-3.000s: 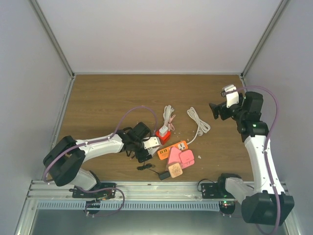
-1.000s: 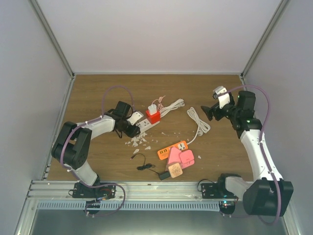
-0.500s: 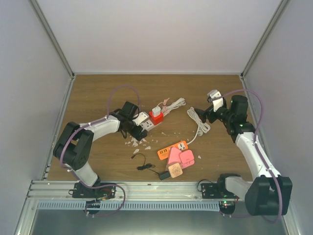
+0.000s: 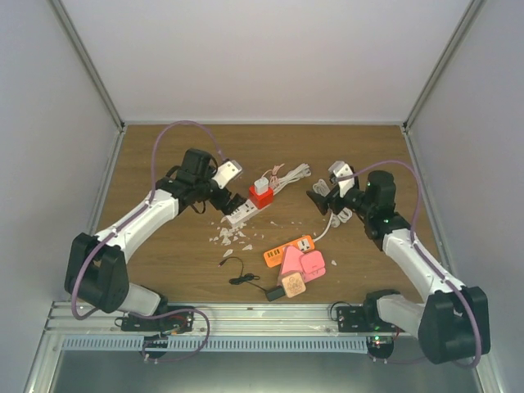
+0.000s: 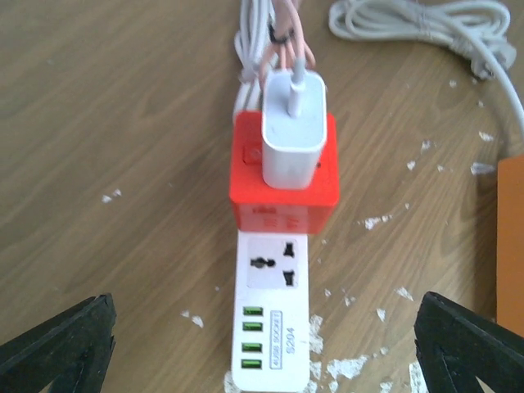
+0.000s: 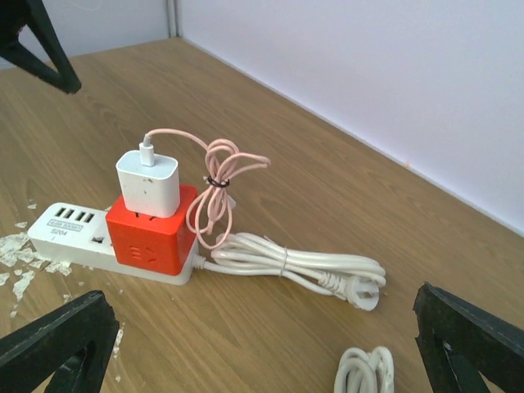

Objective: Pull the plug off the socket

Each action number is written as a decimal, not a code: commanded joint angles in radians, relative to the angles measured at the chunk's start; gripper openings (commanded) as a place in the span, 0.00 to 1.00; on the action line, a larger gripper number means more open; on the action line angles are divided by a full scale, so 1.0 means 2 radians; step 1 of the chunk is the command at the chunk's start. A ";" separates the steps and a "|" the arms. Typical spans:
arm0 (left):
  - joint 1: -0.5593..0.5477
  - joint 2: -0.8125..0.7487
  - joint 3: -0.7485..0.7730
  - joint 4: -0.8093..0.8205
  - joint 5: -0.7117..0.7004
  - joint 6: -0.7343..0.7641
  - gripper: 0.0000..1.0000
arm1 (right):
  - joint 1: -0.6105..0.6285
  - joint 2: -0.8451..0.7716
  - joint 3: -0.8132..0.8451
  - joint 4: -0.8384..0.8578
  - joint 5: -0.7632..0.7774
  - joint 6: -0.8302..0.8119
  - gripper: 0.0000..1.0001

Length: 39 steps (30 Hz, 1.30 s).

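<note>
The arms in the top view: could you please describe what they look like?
Both the left arm and right arm have white links, black joints and bases, a looping purple cable, a white wrist camera, and black pointed fingers.

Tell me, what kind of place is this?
Likely a robot test booth: plain white walls box in a wooden table, a metal rail runs along its near edge, and a power strip lies amid cables.
</note>
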 commanded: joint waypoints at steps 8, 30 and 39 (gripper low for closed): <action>0.008 -0.047 -0.010 0.085 0.019 -0.022 0.99 | 0.100 0.044 -0.045 0.167 0.070 0.006 1.00; 0.008 -0.063 -0.050 0.188 -0.067 -0.108 0.99 | 0.213 0.246 -0.057 0.361 0.138 0.052 0.87; 0.007 -0.045 -0.040 0.169 -0.046 -0.082 0.99 | 0.217 0.313 -0.031 0.390 0.163 0.058 0.76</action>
